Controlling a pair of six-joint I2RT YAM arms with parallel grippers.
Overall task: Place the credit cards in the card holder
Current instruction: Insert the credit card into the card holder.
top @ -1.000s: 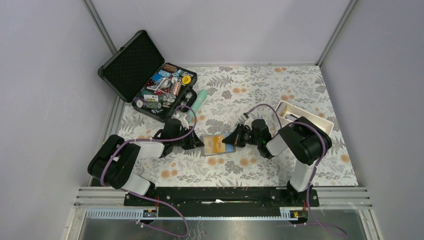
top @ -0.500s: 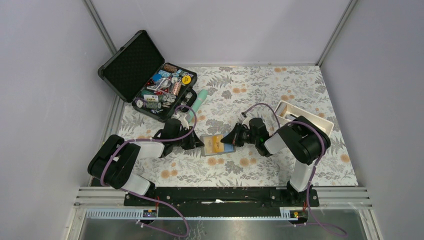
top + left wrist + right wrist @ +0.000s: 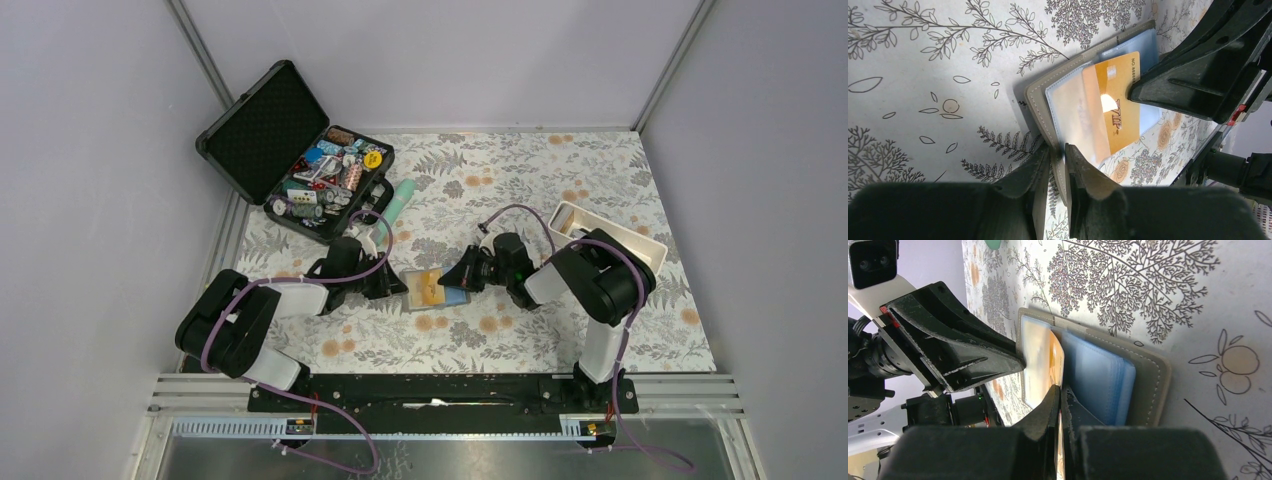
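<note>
Card holder [image 3: 1037, 105]: lies open and flat on the bench [image 3: 520, 170], midway between its left and right edges and closer to the near edge than the far one; grey-brown cover with stitched border, clear and pale blue inner pockets [image 3: 1098, 380] facing up.
Orange-yellow card [image 3: 1120, 100]: rests on the open card holder, one end slid under a clear pocket, the other end projecting toward the right arm.
Left hand [image 3: 1058, 149]: closed on the left border of the card holder, one finger above and one below the cover.
Right hand [image 3: 1060, 392]: closed on the projecting end of the orange-yellow card; the card edge shows between the two fingers.
Hand spacing: the two hands face each other across the card holder, close but apart.
White tray [image 3: 610, 218]: near the right edge of the bench, partly hidden behind the right arm.
Mint-green tube [image 3: 402, 198]: lies beyond the left hand, just beside the black case.
Black case [image 3: 260, 130]: at the far-left corner of the bench, lid raised, base filled with small mixed items.
</note>
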